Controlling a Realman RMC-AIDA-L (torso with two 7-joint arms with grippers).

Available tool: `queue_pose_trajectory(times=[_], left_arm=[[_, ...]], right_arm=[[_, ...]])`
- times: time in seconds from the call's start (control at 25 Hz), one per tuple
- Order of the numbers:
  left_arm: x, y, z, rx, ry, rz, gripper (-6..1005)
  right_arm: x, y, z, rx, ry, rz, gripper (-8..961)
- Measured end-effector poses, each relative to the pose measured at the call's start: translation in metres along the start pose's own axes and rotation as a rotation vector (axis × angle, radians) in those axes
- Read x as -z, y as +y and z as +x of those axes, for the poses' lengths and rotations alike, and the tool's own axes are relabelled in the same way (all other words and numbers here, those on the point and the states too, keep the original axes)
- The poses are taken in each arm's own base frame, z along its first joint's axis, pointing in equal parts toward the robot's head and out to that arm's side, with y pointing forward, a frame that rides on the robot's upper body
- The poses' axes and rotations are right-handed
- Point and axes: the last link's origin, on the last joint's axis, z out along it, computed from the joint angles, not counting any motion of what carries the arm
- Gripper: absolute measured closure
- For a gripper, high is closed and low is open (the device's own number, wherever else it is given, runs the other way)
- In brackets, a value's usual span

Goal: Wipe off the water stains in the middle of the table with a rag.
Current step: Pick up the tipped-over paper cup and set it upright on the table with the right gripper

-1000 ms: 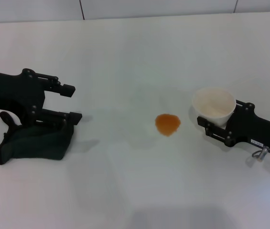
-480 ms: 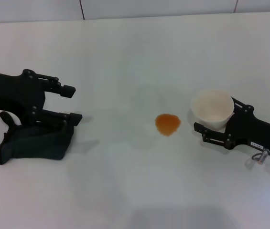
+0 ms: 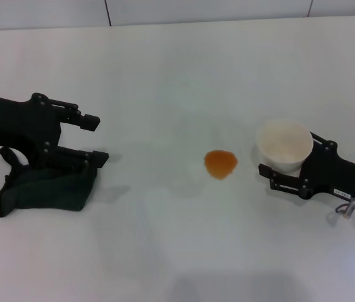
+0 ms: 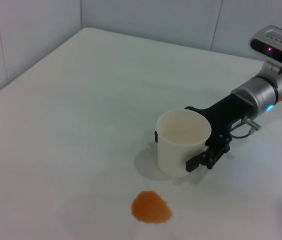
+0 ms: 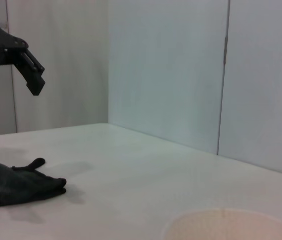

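Observation:
The water stains are one small orange blot in the middle of the white table, also seen in the left wrist view. The dark rag lies crumpled at the left. My left gripper hangs open just above it, fingers pointing toward the blot, holding nothing. From the right wrist view one left finger shows clear of the rag. My right gripper is open around a white cup standing right of the blot, its fingers on both sides of the cup.
A pale wall runs along the table's far edge. The cup rim fills the near part of the right wrist view. Bare tabletop lies between the rag and the blot.
The right gripper and the cup have shifted slightly to the right and toward the front. The left gripper and the rag have stayed where they were.

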Motion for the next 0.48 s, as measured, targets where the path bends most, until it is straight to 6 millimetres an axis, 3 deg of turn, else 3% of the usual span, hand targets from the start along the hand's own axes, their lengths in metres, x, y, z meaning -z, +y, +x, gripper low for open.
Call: queue_pose_trajectory(times=[0.48], left_arm=[[0.001, 0.002, -0.007, 0.017, -0.018, 0.002, 276]], right_arm=[[0.007, -0.003, 0.011, -0.004, 0.080, -0.002, 96]])
